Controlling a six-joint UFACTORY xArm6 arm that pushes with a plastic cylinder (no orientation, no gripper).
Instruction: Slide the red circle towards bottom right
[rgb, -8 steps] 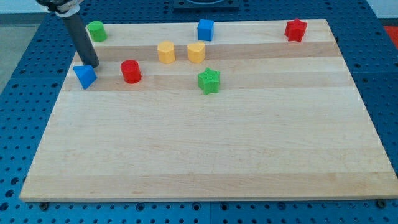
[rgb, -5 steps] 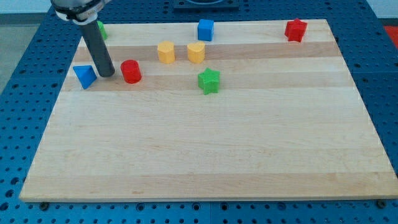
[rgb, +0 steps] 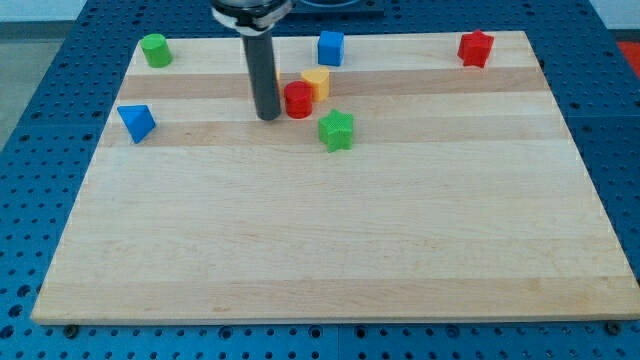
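Observation:
The red circle (rgb: 298, 100) stands on the wooden board (rgb: 330, 230), up and left of the green star (rgb: 337, 131) and just below and left of a yellow block (rgb: 317, 82). My tip (rgb: 268, 116) rests on the board right against the red circle's left side. The rod hides most of a second yellow block behind it; only a sliver shows at the rod's right edge.
A blue triangle (rgb: 136, 122) lies near the left edge. A green circle (rgb: 154, 49) sits at the top left corner. A blue cube (rgb: 330, 47) is at the top middle and a red star (rgb: 476, 48) at the top right.
My tip has swept to the right from beside the blue triangle. The red circle has slid right with it, from the left part of the board to beside the yellow blocks.

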